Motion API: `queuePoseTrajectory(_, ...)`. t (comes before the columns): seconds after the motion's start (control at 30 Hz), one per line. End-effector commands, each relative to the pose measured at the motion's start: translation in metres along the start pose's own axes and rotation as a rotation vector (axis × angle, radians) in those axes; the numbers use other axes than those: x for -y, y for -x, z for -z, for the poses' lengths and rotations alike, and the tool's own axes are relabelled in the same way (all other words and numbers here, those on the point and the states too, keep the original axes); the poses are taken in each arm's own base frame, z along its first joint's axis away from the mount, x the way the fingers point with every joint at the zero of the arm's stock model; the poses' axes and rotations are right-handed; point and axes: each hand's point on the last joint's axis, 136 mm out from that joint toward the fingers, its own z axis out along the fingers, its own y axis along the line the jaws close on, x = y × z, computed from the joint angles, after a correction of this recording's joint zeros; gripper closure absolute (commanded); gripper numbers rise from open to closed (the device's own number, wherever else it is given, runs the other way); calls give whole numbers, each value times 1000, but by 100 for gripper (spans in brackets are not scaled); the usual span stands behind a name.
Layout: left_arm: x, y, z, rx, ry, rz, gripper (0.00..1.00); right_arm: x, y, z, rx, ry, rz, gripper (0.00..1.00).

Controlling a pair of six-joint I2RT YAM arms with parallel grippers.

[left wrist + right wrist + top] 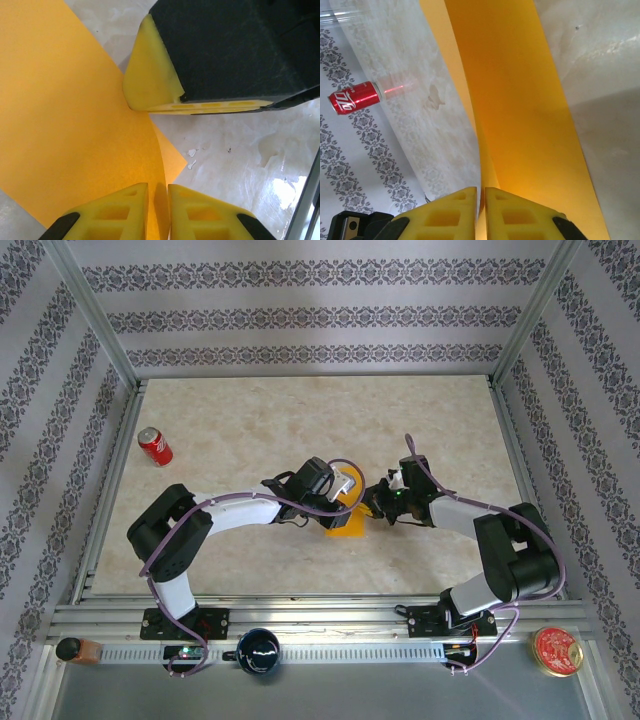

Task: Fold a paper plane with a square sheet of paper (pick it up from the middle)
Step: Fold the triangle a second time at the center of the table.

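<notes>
The square sheet of paper (346, 524), orange-yellow, lies mid-table, bent upward where both grippers meet over it. My left gripper (345, 488) is part open around a raised fold of the sheet (60, 125); in its wrist view the paper runs up between the yellow fingertips of the gripper (157, 186). A yellow pad (150, 75) of the right gripper presses on the paper just beyond. My right gripper (376, 502) is closing on the sheet's edge (520, 100), which stands between the fingertips of the gripper (481, 190). The paper plane is out of view.
A red soda can (155, 446) lies at the far left of the marbled table, also visible in the right wrist view (354, 97). A dark mug (258, 650) and a red-lidded tin (557, 650) sit by the near rail. Metal frame posts border the table.
</notes>
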Motion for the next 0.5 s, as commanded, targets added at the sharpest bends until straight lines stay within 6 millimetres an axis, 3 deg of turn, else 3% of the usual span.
queuePoseTrajectory(0.0,-3,-2,3,-19,6,-15,82,-6,-2,-1,-17,6,15,87)
queuePoseTrajectory(0.33,-3,-5,6,-22,11,-23,81,-6,0,0,-8,5,25,96)
queuePoseTrajectory(0.47,-1,-3,7,-14,4,-25,88,-6,0,0,-10,4,25,96)
